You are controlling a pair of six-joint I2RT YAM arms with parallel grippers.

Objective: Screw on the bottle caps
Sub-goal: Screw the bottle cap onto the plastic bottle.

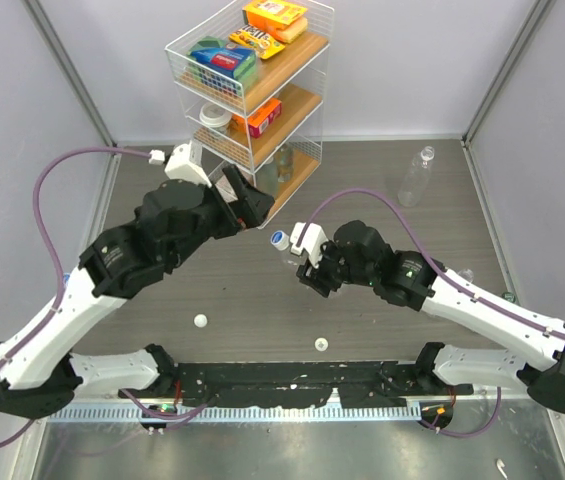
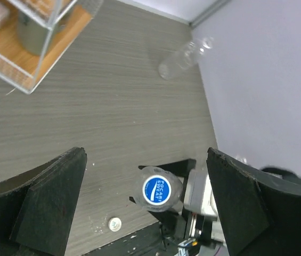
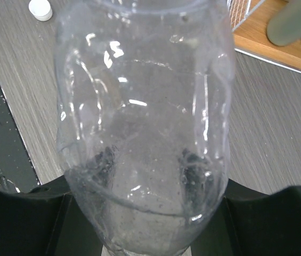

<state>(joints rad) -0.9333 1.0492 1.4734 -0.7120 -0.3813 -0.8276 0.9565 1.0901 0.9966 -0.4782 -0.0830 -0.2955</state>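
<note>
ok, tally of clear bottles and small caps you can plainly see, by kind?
Clear bottles: 2 (held bottle, standing bottle)
Loose caps: 2
Fitted cap on held bottle: 1
Total: 5

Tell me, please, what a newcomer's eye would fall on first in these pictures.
First comes the clear bottle gripped by the right gripper at mid-table, a blue-topped cap on its neck. The left gripper stands wide open close to that cap. Next come the wire rack of colourful snack boxes at the far edge and a second bottle standing at the far right.
</note>
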